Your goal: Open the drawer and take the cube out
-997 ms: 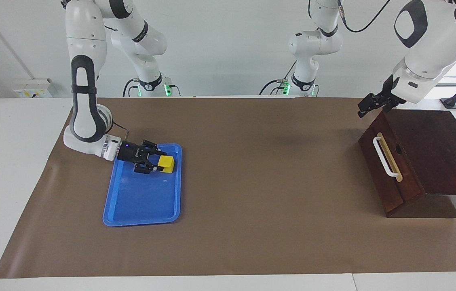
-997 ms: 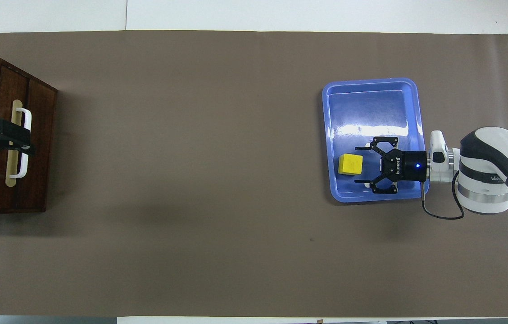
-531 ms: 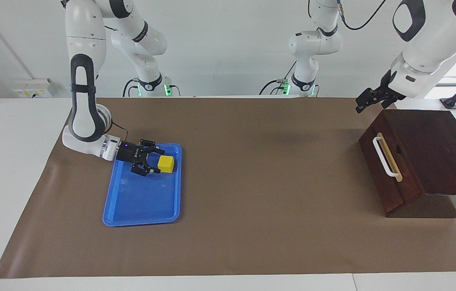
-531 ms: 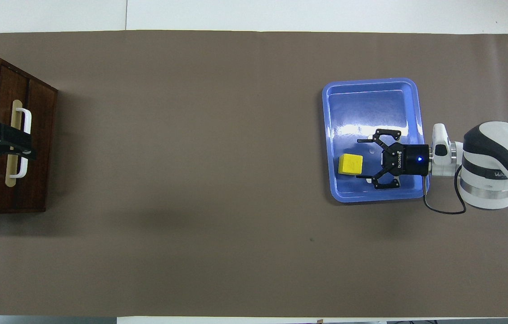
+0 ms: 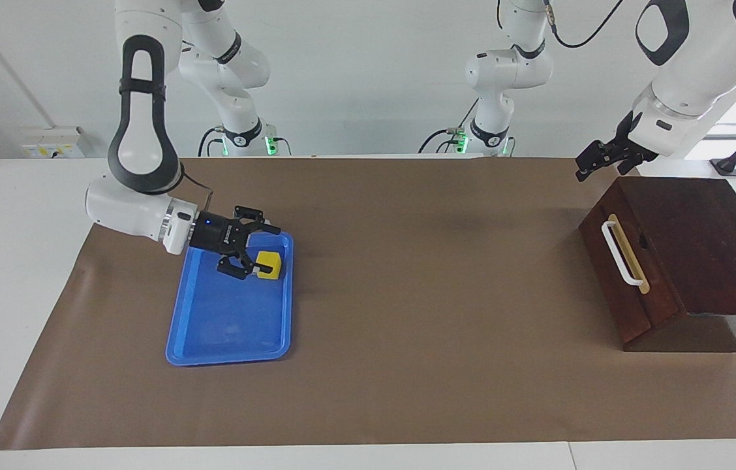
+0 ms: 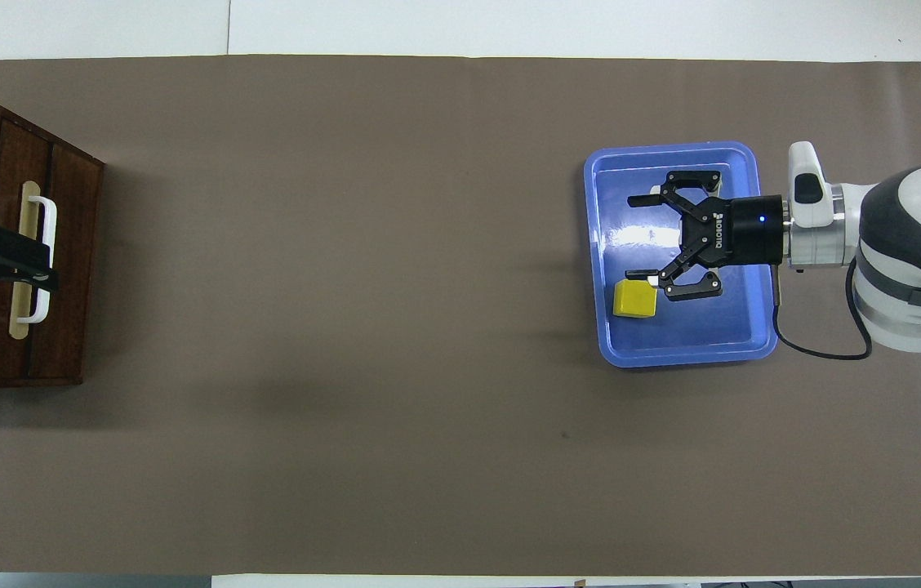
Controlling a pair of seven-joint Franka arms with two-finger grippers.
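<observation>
The dark wooden drawer [image 5: 614, 287] [image 6: 68, 269] is closed in its box at the left arm's end of the table, its white handle [image 5: 622, 253] [image 6: 44, 214] facing the middle. The yellow cube [image 5: 269, 265] [image 6: 634, 300] lies in the blue tray [image 5: 231, 356] [image 6: 673, 359] at the right arm's end. My right gripper [image 5: 258, 252] [image 6: 632, 237] hangs open over the tray, well above the cube and not touching it. My left gripper [image 5: 583, 168] [image 6: 20, 261] hovers open over the box's edge above the drawer front, holding nothing.
The box's top [image 5: 701, 241] is flat and level. Brown paper [image 5: 433, 294] covers the table between the tray and the box.
The right gripper has risen and drawn off the cube, shifting farther along the tray; the cube stays put. The left gripper has stayed almost still above the box.
</observation>
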